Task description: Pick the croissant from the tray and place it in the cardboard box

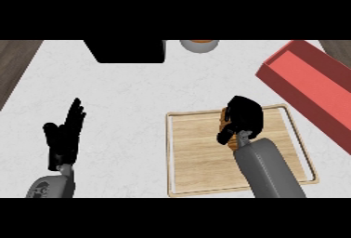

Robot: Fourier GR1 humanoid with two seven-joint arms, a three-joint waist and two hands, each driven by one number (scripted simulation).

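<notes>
Right robot hand [241,122] clenched over the croissant [225,118] on the wooden tray [198,153] — could slip out mid-carry toward the red box [308,88] at two o'clock. Left robot hand [65,135] resting released.

No writing, label, brand name, number or sign can be read anywhere in this view.
</notes>
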